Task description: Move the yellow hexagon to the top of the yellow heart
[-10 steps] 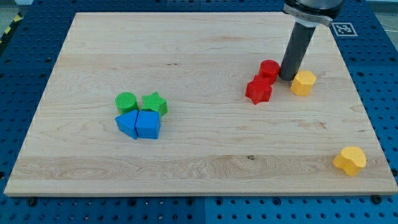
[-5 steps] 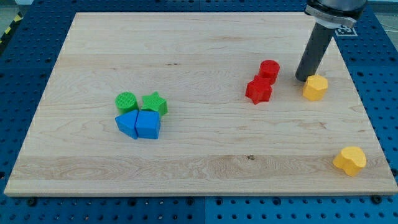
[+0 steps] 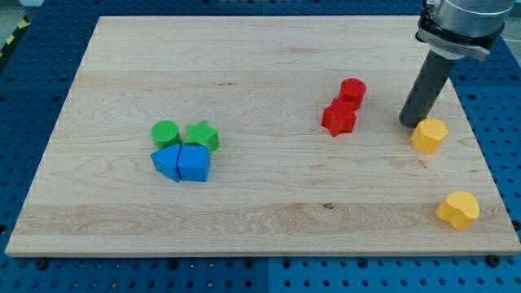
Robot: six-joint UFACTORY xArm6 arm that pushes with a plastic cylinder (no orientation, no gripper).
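The yellow hexagon (image 3: 429,135) lies on the wooden board at the view's right. The yellow heart (image 3: 457,210) lies near the board's bottom right corner, below and a little right of the hexagon, with a clear gap between them. My tip (image 3: 410,123) stands on the board touching the hexagon's upper left side. The dark rod rises from there to the view's top right.
A red cylinder (image 3: 352,90) and a red star (image 3: 339,118) touch each other left of my tip. At the board's left are a green cylinder (image 3: 165,133), a green star (image 3: 203,134) and two blue blocks (image 3: 181,163), bunched together. The board's right edge (image 3: 479,142) is close to the hexagon.
My tip has moved right and down the view, pushing the yellow hexagon the same way, away from the red blocks and closer to the yellow heart. The other blocks have not moved.
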